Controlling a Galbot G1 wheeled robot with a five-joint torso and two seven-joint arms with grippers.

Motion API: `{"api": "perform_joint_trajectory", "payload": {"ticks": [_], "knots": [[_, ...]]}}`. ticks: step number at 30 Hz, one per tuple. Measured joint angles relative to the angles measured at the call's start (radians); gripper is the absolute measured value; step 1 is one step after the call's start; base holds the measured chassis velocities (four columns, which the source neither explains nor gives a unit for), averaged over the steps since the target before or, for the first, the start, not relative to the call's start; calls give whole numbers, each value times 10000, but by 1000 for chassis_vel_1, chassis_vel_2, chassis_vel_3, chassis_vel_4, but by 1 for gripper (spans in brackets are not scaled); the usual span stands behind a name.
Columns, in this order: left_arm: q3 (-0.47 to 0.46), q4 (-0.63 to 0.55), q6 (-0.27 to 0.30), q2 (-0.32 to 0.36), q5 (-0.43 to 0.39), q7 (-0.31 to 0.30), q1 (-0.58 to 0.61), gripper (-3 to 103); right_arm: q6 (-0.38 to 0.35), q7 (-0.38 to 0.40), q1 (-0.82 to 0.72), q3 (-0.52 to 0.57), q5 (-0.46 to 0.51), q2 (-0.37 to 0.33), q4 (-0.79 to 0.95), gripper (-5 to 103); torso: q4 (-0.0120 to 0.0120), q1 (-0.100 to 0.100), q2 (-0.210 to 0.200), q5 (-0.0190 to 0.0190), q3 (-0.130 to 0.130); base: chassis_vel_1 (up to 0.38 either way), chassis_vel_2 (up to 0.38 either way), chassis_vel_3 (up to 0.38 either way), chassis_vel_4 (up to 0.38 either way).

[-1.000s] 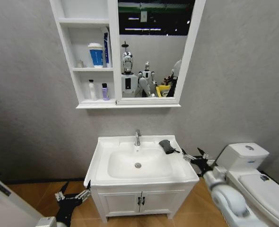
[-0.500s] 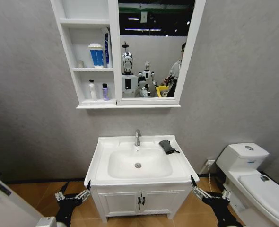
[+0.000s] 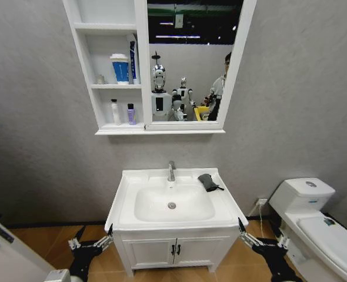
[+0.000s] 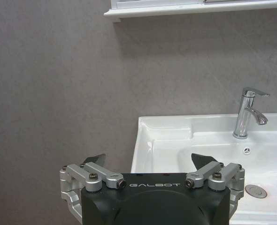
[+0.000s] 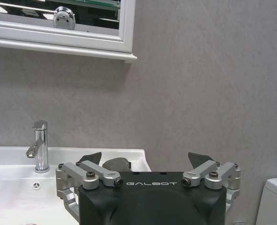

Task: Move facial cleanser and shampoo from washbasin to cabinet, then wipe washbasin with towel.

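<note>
Washbasin (image 3: 176,218): white counter top with an oval bowl, centred in the head view on a two-door vanity cupboard (image 3: 173,251); chrome tap (image 3: 171,171) at the far rim, drain (image 3: 172,205) in the bowl.
Left gripper (image 3: 91,244): low at the near left, beside the washbasin's left front corner and below its rim — jaws spread wide, holding nothing; its wrist view looks past them at the basin's left edge and the tap.
Cabinet (image 3: 141,64): hung on the grey wall above the washbasin, open shelves on the left, mirror panel (image 3: 188,59) on the right.
Shelves: a blue-and-white cup (image 3: 119,68) with a tall tube (image 3: 132,57) just beside it on the middle shelf; a white bottle (image 3: 114,111) and a small purple bottle (image 3: 130,114) near each other on the lower shelf.
Towel (image 3: 207,181): dark, folded, lying on the washbasin's far right corner, right of the tap.
Right gripper (image 3: 254,240): low at the near right, off the washbasin's right front corner, between it and the toilet (image 3: 314,220) — jaws wide apart and empty.
</note>
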Motion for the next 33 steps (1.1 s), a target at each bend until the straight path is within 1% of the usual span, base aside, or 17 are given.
{"api": "perform_joint_trajectory", "payload": {"ticks": [21, 27, 30, 31, 33], "knots": [[0, 0, 0, 0, 0, 0, 0, 100, -27, -1, 50, -16, 31, -14, -56, 100, -1, 3, -2, 0, 1, 5, -4, -4, 5], [0, 0, 0, 0, 0, 0, 0, 100, -28, -2, 53, -17, 37, -16, -64, 100, -1, 4, -3, 4, 2, 138, -127, -130, 125], [0, 1, 0, 0, 0, -1, 0, 100, -28, -5, 53, -18, 39, -16, -63, 100, 0, -2, 0, -4, 0, 170, -218, -176, 209], [0, 1, 0, -1, 0, 0, 0, 100, -29, -5, 54, -18, 40, -17, -66, 100, 0, -1, -1, 5, 0, 245, -226, -235, 205], [0, 0, 0, 0, 0, 0, 0, 100, -28, -6, 53, -18, 41, -17, -67, 100, 0, -1, -1, 5, 0, 218, -223, -235, 226]]}}
